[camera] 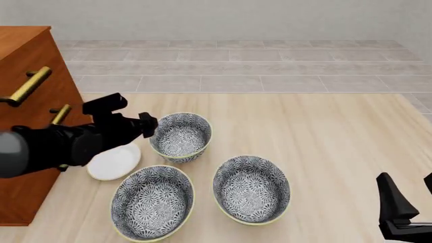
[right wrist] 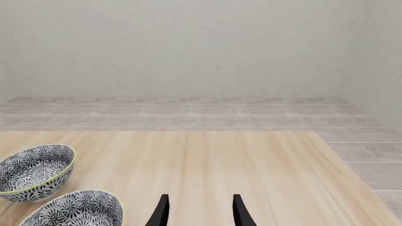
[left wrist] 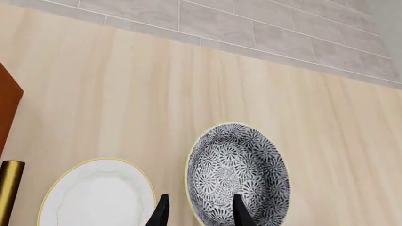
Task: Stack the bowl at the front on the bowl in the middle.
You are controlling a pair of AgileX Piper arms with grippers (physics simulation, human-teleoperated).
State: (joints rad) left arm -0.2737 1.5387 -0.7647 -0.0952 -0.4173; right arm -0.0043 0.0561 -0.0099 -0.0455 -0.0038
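Three alike floral bowls stand on the table. The bowl at the front (camera: 153, 202) is farthest from me. The bowl in the middle (camera: 251, 189) (right wrist: 75, 210) sits to its right. A third bowl (camera: 180, 135) (left wrist: 238, 172) (right wrist: 35, 172) stands nearest me on the left. My left gripper (camera: 145, 125) (left wrist: 201, 215) hangs open over the left rim of the front bowl, with nothing held. My right gripper (camera: 410, 195) (right wrist: 199, 212) is open and empty near the table's front right corner, well away from the bowls.
A small white plate (camera: 115, 162) (left wrist: 97, 195) lies left of the front bowl, partly under my left arm. A brown cabinet (camera: 27, 76) with gold handles (camera: 27, 86) stands along the table's left side. Tiled floor lies beyond the table's far edge (camera: 243, 92).
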